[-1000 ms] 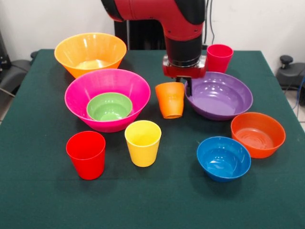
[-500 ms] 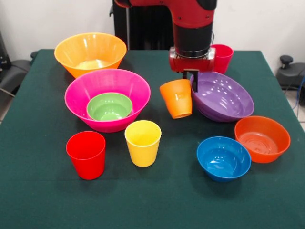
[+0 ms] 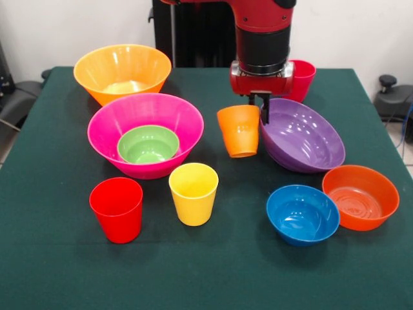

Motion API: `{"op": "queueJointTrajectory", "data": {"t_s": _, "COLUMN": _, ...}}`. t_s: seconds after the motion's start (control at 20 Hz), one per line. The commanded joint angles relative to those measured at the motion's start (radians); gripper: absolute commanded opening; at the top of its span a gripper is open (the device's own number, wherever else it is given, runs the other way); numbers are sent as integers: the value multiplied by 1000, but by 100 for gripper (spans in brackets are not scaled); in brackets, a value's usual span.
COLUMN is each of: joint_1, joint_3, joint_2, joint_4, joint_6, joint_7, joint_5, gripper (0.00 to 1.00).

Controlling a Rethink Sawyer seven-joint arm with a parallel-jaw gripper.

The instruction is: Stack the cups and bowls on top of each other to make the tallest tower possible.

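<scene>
The red and black arm comes down from the top, and its gripper (image 3: 263,110) is pinching the far-left rim of the wide purple plastic bowl (image 3: 303,137), so this bowl is tilted with its left side lifted. Just beside it on the left, the orange plastic cup (image 3: 239,131) leans a little. The crimson-pink cup (image 3: 301,77) is behind the arm, partly hidden. The medium orange bowl (image 3: 361,197) lies close under the purple bowl's lower edge, and the medium blue bowl (image 3: 302,214) is just beside it. The small ribbed green bowl (image 3: 148,143) sits inside the big hot-pink bowl (image 3: 110,126). The big orange-yellow bowl (image 3: 122,71) stands behind. The yellow cup (image 3: 193,192) and the red cup (image 3: 117,209) stand upright in front, on the green table cloth (image 3: 58,265)
</scene>
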Motion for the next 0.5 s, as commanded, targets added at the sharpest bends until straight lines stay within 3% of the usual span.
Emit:
{"op": "queueJointTrajectory", "data": {"t_s": 0.05, "joint_1": -17, "joint_3": 47, "joint_2": 38, "joint_4": 30, "joint_6": -57, "joint_7": 129, "joint_5": 26, "gripper": 0}}
{"op": "queueJointTrajectory", "data": {"t_s": 0.35, "joint_1": -9, "joint_3": 36, "joint_2": 52, "joint_4": 19, "joint_6": -81, "joint_7": 122, "joint_5": 5, "gripper": 0}}
{"op": "queueJointTrajectory", "data": {"t_s": 0.4, "joint_1": -15, "joint_3": 42, "joint_2": 55, "joint_4": 19, "joint_6": -89, "joint_7": 115, "joint_5": 1, "gripper": 100}}
{"op": "queueJointTrajectory", "data": {"t_s": 0.5, "joint_1": -19, "joint_3": 47, "joint_2": 56, "joint_4": 18, "joint_6": -89, "joint_7": 109, "joint_5": -2, "gripper": 100}}
